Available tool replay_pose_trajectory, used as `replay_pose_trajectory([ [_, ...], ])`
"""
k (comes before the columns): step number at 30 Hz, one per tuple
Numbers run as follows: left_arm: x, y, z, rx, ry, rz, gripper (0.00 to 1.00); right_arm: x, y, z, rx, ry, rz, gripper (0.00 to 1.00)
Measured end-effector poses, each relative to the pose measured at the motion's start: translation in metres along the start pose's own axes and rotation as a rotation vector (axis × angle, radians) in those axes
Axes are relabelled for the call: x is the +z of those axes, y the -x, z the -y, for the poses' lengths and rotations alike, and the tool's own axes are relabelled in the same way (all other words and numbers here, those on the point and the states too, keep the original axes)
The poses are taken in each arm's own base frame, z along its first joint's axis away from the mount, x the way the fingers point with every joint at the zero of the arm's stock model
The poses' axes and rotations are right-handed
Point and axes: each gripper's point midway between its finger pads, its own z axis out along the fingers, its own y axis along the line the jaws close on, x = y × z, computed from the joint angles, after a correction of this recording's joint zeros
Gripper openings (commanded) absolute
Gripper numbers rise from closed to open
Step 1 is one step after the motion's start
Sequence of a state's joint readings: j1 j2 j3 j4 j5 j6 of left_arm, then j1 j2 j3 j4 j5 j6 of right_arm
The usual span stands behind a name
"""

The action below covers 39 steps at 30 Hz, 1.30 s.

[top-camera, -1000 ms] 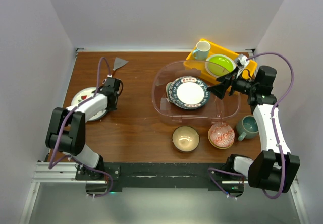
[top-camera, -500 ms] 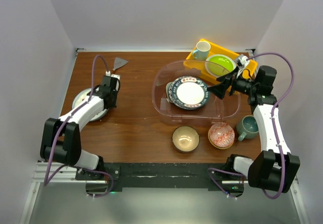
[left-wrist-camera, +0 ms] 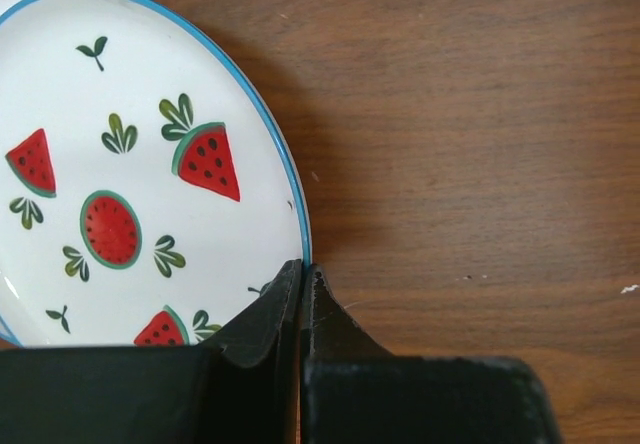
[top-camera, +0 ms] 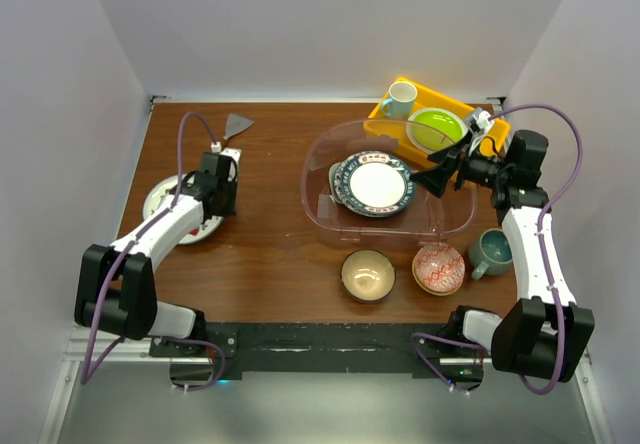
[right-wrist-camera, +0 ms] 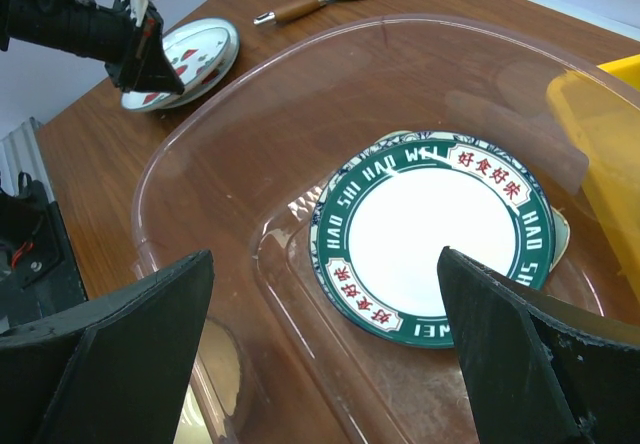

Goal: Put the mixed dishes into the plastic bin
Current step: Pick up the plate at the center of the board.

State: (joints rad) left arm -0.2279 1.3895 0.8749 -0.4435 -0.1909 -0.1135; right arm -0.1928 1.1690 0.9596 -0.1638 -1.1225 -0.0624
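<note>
White with red melon slices, the fruit plate [left-wrist-camera: 130,184] lies at the left of the table [top-camera: 270,254], well apart from the clear bin [top-camera: 318,164]. The left gripper [left-wrist-camera: 302,269] is pressed shut at the plate's right rim. Its wrist view shows this, though not whether the rim is pinched. The step looks like pickup, but next the left gripper opens again. The right gripper [right-wrist-camera: 318,264] gapes empty over the bin, and only its camera reads the lettering on the green plate [right-wrist-camera: 430,229].
</note>
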Motion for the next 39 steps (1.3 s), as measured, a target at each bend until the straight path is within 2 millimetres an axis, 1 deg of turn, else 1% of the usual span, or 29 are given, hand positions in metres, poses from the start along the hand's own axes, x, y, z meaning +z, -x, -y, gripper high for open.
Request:
replay_pose_trajectory([
  [3, 0.002, -0.005, 0.008, 0.012, -0.022, -0.012, 0.0, 0.0, 0.0, 0.0, 0.003, 0.0, 0.0, 0.98],
  [7, 0.011, -0.012, 0.016, 0.031, -0.031, -0.044, 0.01, 0.0, 0.0, 0.0, 0.003, 0.002, 0.0, 0.98],
  [9, 0.015, -0.015, 0.017, 0.039, -0.027, -0.056, 0.08, 0.0, 0.0, -0.001, 0.003, 0.004, 0.0, 0.98],
  [10, 0.016, -0.016, 0.018, 0.042, -0.024, -0.06, 0.15, 0.0, 0.0, -0.001, 0.003, 0.004, 0.0, 0.98],
  [13, 0.017, -0.016, 0.017, 0.046, -0.014, -0.061, 0.28, 0.0, 0.0, -0.001, 0.003, 0.004, 0.0, 0.98],
  [16, 0.017, -0.017, 0.015, 0.049, 0.0, -0.065, 0.35, 0.0, 0.0, -0.001, 0.003, 0.005, 0.0, 0.98],
  [19, 0.017, -0.017, 0.014, 0.056, 0.013, -0.064, 0.4, 0.0, 0.0, -0.001, 0.003, 0.008, 0.0, 0.98],
  [21, 0.018, -0.018, 0.014, 0.065, 0.026, -0.064, 0.42, 0.0, 0.0, -0.002, 0.003, 0.013, 0.0, 0.98],
  [30, 0.02, -0.023, 0.01, 0.173, 0.187, -0.076, 0.44, 0.0, 0.0, -0.004, 0.003, 0.022, 0.001, 0.98],
  [34, 0.019, -0.025, 0.005, 0.21, 0.259, -0.08, 0.41, 0.0, 0.0, -0.004, 0.003, 0.022, 0.001, 0.98],
  [35, 0.019, -0.025, 0.003, 0.215, 0.27, -0.083, 0.4, 0.0, 0.0, -0.004, 0.003, 0.022, 0.001, 0.98],
  [36, 0.019, -0.027, 0.002, 0.223, 0.283, -0.089, 0.33, 0.0, 0.0, -0.004, 0.003, 0.022, 0.001, 0.98],
  [38, 0.019, -0.028, -0.001, 0.233, 0.31, -0.095, 0.27, 0.0, 0.0, -0.004, 0.004, 0.023, 0.001, 0.98],
  [39, 0.019, -0.028, -0.004, 0.239, 0.326, -0.095, 0.2, 0.0, 0.0, -0.004, 0.003, 0.023, 0.001, 0.98],
])
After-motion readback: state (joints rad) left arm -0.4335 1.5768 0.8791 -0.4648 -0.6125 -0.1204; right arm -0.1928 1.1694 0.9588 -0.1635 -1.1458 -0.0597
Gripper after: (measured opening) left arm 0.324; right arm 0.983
